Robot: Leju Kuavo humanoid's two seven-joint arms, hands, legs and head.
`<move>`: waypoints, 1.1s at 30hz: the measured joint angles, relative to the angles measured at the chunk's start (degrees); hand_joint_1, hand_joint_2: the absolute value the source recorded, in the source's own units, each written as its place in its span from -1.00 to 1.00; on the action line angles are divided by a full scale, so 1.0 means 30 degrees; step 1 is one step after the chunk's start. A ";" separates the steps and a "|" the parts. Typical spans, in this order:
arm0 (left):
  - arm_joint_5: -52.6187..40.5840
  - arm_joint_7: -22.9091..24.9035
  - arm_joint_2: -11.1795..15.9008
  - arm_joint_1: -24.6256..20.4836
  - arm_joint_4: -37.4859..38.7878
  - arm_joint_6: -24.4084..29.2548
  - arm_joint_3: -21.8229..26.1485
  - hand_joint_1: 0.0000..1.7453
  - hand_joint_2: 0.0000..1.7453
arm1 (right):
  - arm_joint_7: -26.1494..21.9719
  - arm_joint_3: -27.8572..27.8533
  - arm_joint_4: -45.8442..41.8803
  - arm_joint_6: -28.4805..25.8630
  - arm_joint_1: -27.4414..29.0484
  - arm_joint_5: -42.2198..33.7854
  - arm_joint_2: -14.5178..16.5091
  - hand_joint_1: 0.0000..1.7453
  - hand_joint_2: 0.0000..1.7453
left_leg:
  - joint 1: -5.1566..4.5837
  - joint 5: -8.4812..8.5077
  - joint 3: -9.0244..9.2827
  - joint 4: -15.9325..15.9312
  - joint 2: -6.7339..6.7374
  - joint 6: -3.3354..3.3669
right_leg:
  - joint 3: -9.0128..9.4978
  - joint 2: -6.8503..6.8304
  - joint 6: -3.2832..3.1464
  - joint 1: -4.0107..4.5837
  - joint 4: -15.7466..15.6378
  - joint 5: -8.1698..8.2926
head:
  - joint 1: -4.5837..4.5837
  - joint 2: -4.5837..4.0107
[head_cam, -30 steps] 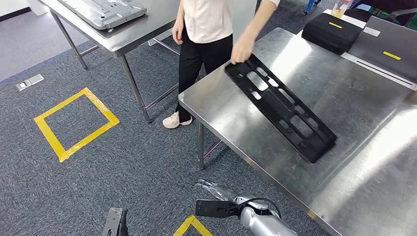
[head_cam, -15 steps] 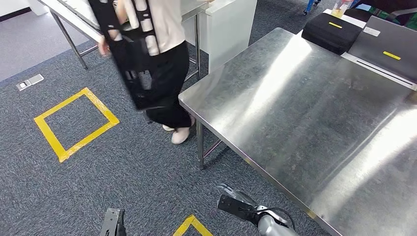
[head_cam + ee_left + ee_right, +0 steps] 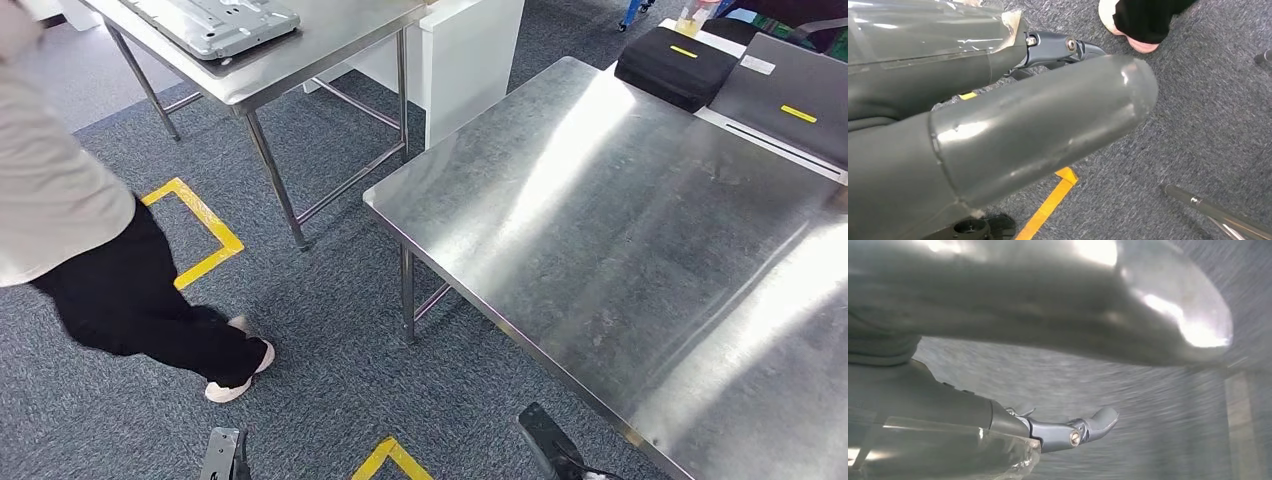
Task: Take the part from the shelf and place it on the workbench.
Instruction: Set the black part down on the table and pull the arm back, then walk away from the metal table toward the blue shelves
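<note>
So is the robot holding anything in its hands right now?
Nothing is held. The left hand and right hand both hang over carpet with nothing in them.

The person (image 3: 90, 260), earlier at the workbench (image 3: 640, 230) lifting the black part off it, now walks at left.

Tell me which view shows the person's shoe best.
The left wrist view: the shoe is near and large, though the frame edge cuts it. The head view shows it whole but small.
</note>
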 joint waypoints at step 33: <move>-0.1858 0.1308 -0.0443 0.0210 0.0005 -0.0078 0.0042 -1.00 -1.00 | 0.5094 -0.5783 0.2666 0.0615 0.3719 -0.2030 0.1537 -1.00 -1.00 | 0.0015 0.0146 0.0206 -0.0319 0.0190 0.0418 | -0.0009 -0.0082 0.0198 -0.0150 0.0111 -0.0135 | -0.0002 0.0000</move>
